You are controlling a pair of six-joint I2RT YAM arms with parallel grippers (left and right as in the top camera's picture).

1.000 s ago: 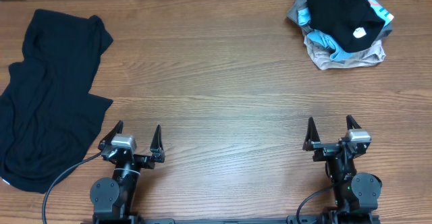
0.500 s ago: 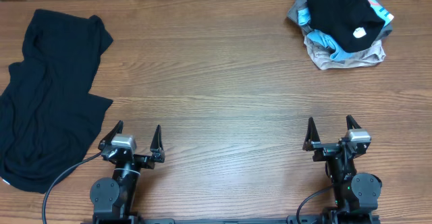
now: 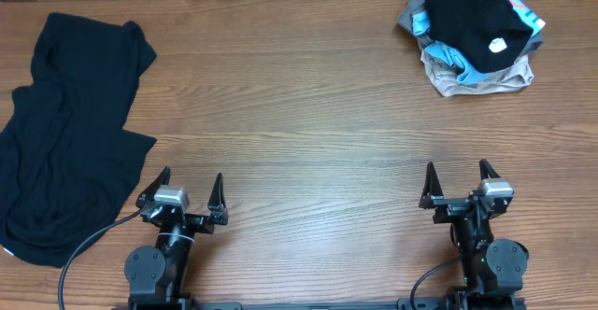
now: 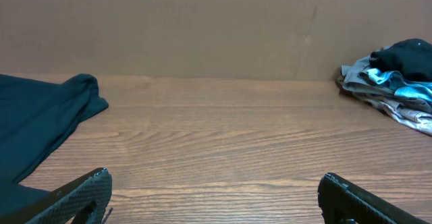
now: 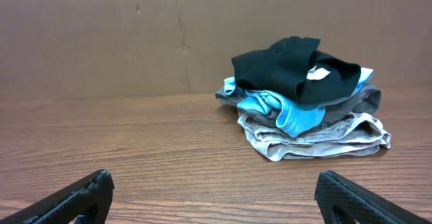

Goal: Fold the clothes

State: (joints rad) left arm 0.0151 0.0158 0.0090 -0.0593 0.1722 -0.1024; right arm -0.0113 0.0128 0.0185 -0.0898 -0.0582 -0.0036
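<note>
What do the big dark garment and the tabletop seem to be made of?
The dark garment looks like a soft, thin, matte knit fabric: it lies limp in loose folds. The fibre is unclear. The tabletop looks like wood or a wood-grain laminate, smooth with a low sheen; brown grain streaks run across it.

My gripper [image 5: 213, 182] was spread wide, a dark finger [image 5: 77, 198] in each bottom corner, above the wooden table [image 5: 135, 143]. Well ahead and to the right sat a heap of clothes [image 5: 307, 113]: a black garment [image 5: 287, 65] with a white tag [image 5: 318, 73] on top, a light blue garment [image 5: 290, 113] beneath, and a beige garment [image 5: 317, 142] lowest. A brown wall [image 5: 88, 35] stood behind.
</note>
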